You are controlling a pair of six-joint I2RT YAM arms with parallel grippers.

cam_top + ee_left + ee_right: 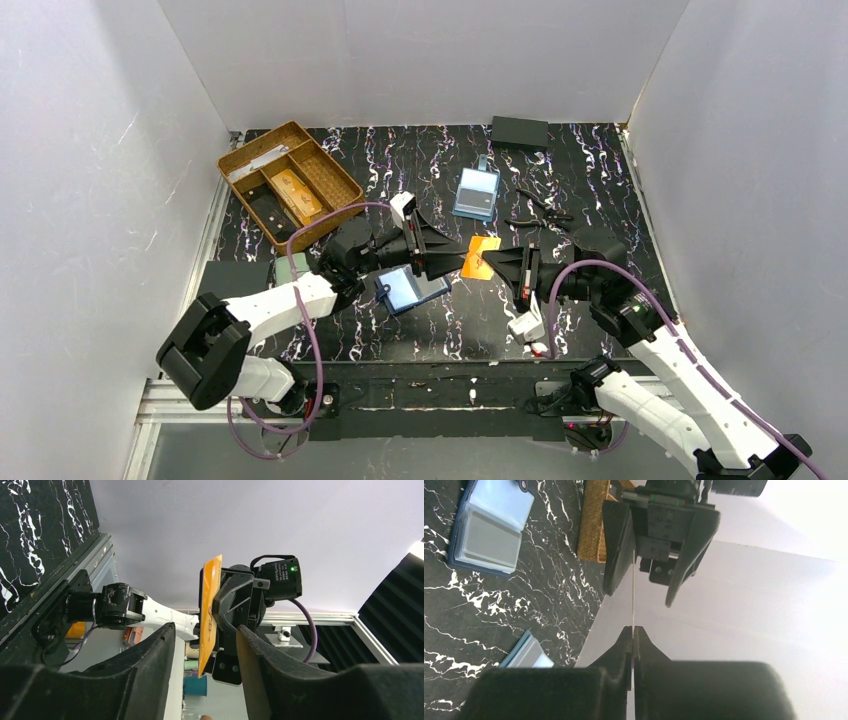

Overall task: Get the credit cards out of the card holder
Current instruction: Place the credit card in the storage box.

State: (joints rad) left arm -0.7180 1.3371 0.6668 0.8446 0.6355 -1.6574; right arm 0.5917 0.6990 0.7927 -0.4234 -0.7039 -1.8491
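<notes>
Credit card (481,256), thin orange, clamped in right pincer (633,632), left pincer (205,629) parted around it

Your two arms: white shells, black joints.
Left arm (290,300) and right arm (690,375) each trail a purple cable (316,350); your fingers (150,670) are thick black, and a green light (291,569) glows on a wrist camera (280,577).

The table top (600,180) is smooth black with white marble-like veining. The tan tray (594,530) looks like rough woven fibre. Right of the tray, the orange card (481,256) is thin, smooth plastic. Also right of the tray, the card holder (491,527) has a matt navy cover and shiny clear plastic sleeves.
</notes>
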